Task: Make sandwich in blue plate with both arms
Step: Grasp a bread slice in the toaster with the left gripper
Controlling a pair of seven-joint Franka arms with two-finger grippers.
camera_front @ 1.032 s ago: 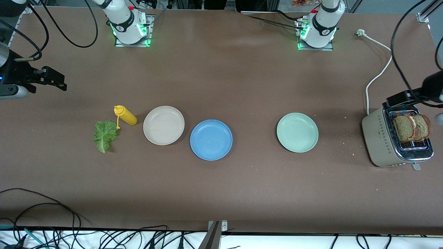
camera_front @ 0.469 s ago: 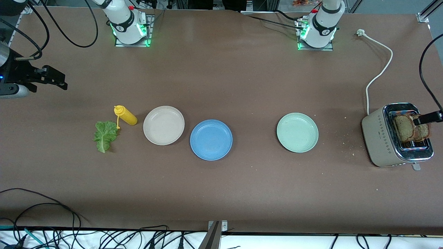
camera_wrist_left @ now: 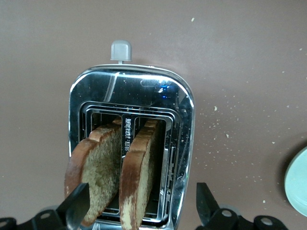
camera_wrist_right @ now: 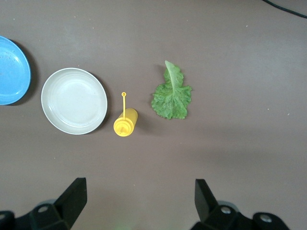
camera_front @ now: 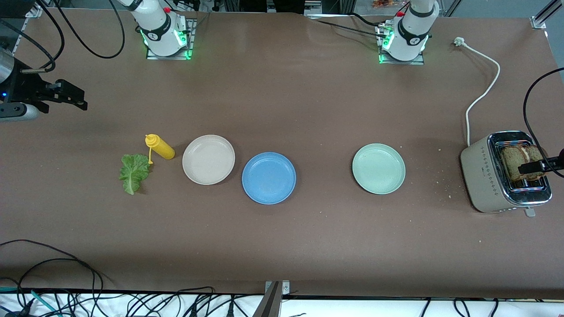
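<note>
The left tool (camera_wrist_left: 139,211) hangs over the toaster (camera_front: 484,176) with its fingers spread wide, straddling the 2 toast slices (camera_wrist_left: 117,177), so closing now could pinch both, or drag the toaster. The right tool (camera_wrist_right: 139,203) waits open above the lettuce (camera_front: 134,171) and yellow bottle (camera_front: 160,147), while the blue plate (camera_front: 269,178) sits bare mid-desk. Compared with a second ago, the left tool has come lower over the slots.

Yellow bottle (camera_front: 160,148) stands beside beige plate (camera_front: 208,159).
</note>
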